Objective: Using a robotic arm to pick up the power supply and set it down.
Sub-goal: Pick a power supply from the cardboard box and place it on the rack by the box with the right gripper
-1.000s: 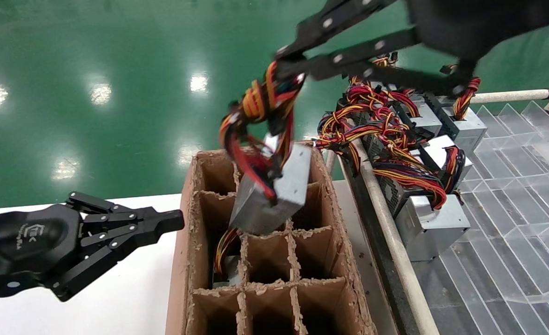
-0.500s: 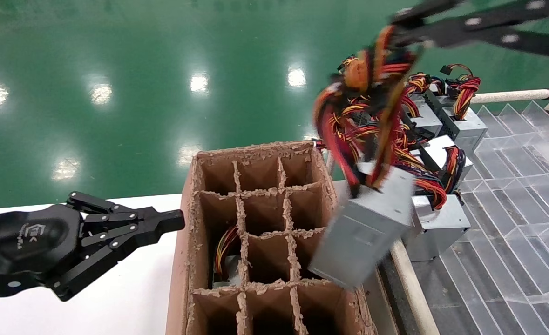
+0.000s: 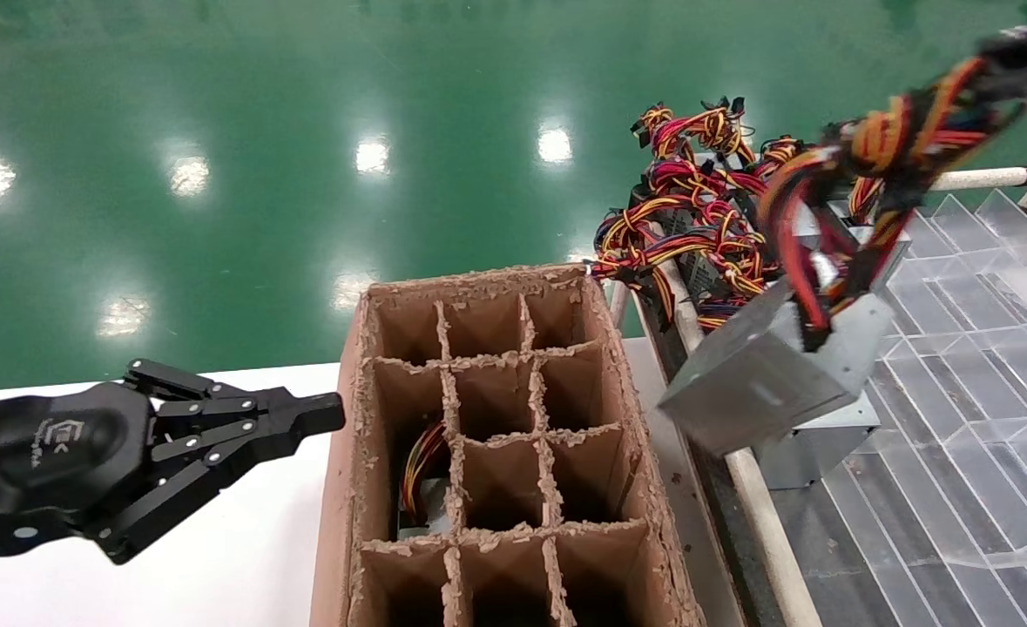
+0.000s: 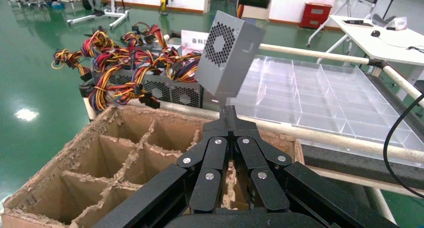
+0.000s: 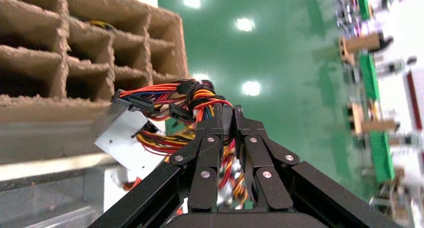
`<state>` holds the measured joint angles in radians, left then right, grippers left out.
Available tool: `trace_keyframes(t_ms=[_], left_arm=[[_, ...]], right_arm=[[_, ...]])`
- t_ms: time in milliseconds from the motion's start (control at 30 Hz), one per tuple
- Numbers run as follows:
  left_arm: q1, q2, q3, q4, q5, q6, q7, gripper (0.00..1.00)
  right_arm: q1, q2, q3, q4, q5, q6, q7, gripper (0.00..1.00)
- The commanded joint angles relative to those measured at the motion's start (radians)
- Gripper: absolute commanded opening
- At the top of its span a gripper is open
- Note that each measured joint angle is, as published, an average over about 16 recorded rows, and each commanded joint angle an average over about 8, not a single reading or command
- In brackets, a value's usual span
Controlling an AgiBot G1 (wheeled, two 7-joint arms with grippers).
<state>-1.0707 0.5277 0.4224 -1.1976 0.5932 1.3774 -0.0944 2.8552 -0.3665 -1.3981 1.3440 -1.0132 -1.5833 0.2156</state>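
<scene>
The power supply [image 3: 766,374], a silver-grey metal box, hangs tilted in the air by its red, yellow and black wire bundle [image 3: 896,148]. It is above the rail between the cardboard box and the rack. My right gripper [image 3: 1020,54] is at the top right edge of the head view, shut on that bundle. The right wrist view shows its jaws [image 5: 227,112] closed on the wires, with the box [image 5: 125,140] dangling beyond them. My left gripper [image 3: 330,414] is shut and empty, parked over the white table left of the carton. The left wrist view shows the hanging box's fan grille [image 4: 230,52].
A brown cardboard carton [image 3: 352,383] with ragged dividers stands in the middle; one cell holds wires [image 3: 422,470]. To the right are a pale rail [image 3: 766,522], a rack of several similar units with tangled wires [image 3: 696,226], and a clear plastic divided tray [image 3: 957,392].
The right arm has swung the hanging power supply from over the carton's back cells rightward, past the carton's edge to above the rail and rack. The left arm has not moved.
</scene>
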Motion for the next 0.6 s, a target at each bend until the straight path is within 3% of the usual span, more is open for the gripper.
trace_keyframes(t_ms=[33, 600], left_arm=[[0.000, 0.000, 0.000, 0.000, 0.000, 0.000, 0.000, 0.00], [0.000, 0.000, 0.000, 0.000, 0.000, 0.000, 0.000, 0.00]], right_arm=[[0.001, 0.028, 0.003, 0.003, -0.018, -0.006, 0.012, 0.00], [-0.009, 0.209, 0.001, 0.012, -0.035, -0.020, 0.018, 0.00]])
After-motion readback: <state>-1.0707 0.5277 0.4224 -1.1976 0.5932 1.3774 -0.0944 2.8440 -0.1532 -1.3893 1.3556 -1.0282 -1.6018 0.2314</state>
